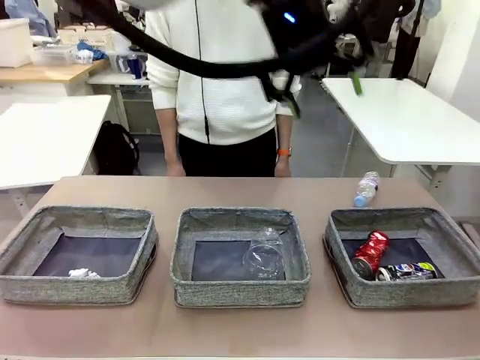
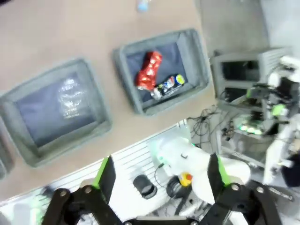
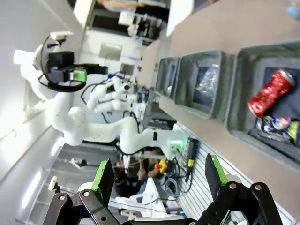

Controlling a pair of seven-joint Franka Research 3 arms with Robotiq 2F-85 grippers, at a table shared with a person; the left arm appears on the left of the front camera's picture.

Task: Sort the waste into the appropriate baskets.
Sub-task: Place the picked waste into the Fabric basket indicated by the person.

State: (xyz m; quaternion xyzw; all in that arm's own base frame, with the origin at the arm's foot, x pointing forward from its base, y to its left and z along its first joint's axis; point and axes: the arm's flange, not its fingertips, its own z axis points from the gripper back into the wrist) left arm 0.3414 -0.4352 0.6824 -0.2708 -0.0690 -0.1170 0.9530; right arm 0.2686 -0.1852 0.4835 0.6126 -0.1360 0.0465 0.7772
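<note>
Where front shows paper wad [image 1: 84, 273], bottle [image 1: 366, 189]

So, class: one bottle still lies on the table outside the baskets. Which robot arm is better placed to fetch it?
Probably the right. The small clear bottle lies on the table's right side, just behind the right basket. Both grippers, left and right, are open and empty, raised high.

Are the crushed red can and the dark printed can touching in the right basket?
Touching: the front view shows the crushed red can leaning against the dark printed can, no gap between them.
</note>
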